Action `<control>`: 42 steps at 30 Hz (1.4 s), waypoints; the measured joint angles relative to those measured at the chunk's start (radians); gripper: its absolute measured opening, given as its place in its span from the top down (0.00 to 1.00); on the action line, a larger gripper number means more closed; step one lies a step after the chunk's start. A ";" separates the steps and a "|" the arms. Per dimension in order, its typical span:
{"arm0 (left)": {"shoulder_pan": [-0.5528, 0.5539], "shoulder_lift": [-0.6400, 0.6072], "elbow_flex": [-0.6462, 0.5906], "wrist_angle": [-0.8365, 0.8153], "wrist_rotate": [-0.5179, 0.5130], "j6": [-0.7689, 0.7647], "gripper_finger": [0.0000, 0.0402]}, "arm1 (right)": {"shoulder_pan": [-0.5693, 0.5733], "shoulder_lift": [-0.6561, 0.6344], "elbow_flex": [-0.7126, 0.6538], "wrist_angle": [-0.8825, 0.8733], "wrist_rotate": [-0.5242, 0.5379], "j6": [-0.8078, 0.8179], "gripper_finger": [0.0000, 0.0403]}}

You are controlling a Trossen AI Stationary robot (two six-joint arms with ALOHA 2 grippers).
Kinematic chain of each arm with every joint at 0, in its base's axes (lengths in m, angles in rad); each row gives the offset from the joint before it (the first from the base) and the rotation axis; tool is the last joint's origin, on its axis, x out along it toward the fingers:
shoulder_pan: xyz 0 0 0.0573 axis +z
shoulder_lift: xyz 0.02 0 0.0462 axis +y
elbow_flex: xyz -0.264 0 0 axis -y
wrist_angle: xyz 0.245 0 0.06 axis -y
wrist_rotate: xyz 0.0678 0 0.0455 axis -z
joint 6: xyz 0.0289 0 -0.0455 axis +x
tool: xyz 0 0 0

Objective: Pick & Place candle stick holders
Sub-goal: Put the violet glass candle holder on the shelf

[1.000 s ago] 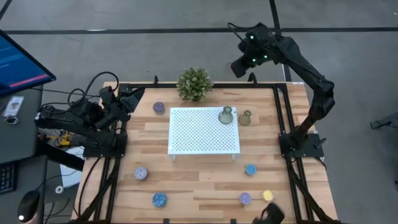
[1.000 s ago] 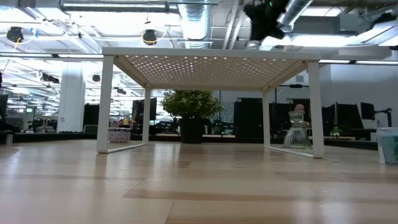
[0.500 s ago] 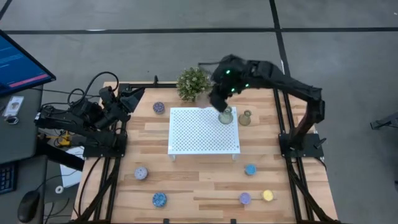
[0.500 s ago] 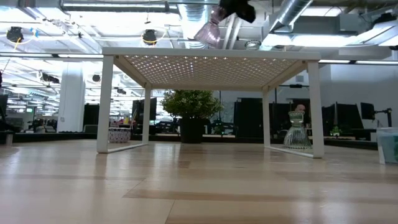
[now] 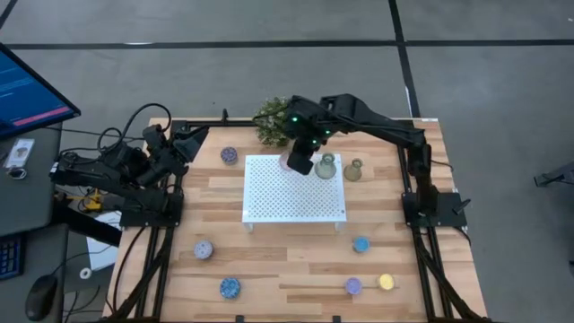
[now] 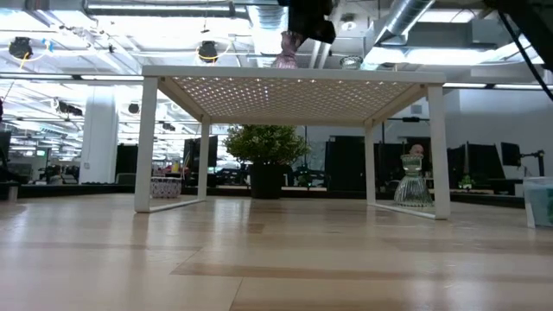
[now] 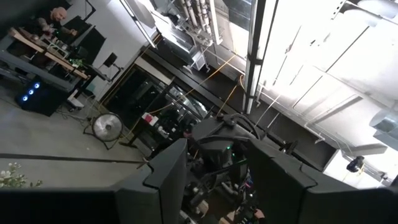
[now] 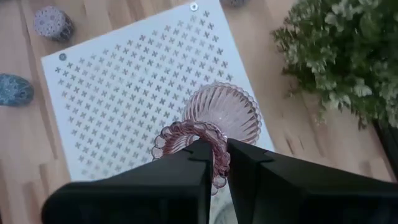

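Note:
My right gripper (image 5: 301, 158) is shut on a pink ribbed glass candle stick holder (image 8: 221, 118) over the far edge of the white perforated tray (image 5: 294, 193). In the low view the holder (image 6: 286, 50) hangs under the gripper (image 6: 304, 19), and the tray's edge (image 6: 294, 72) hides its foot. A green glass holder (image 5: 326, 167) stands on the tray's far right corner. An olive one (image 5: 353, 170) stands on the table beside it. My left gripper (image 7: 217, 186) is parked open, raised at the table's left edge (image 5: 191, 136). My right gripper holds the pink holder by its scalloped rim (image 8: 219, 163), pinched between the two fingers, one finger (image 8: 186, 171) over the mouth and the other outside. The fingers slant down from above. The holder hangs nearly upright below them. I cannot tell whether its foot touches the tray.
A bushy potted plant (image 5: 277, 120) stands just beyond the tray's far edge, close to the right gripper. Round pucks lie on the wood: one at far left (image 5: 229, 155), two at near left (image 5: 204, 249) (image 5: 230, 288), three at near right (image 5: 360, 244) (image 5: 354, 285) (image 5: 387, 282).
My right gripper has swung from beyond the table's far edge, right of the plant, toward the left and the near edge, sinking a little, and now stands over the tray's far edge. The pink holder has come with it, first tilted, now nearly upright.

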 joint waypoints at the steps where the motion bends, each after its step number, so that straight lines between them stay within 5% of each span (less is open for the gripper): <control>1: 0.000 0.000 0.000 0.000 0.001 0.001 0.58 | -0.004 -0.001 -0.009 0.003 -0.001 -0.001 0.95; 42: 0.000 0.000 0.000 0.000 0.001 0.001 0.58 | -0.066 0.024 -0.091 0.007 -0.095 -0.063 0.95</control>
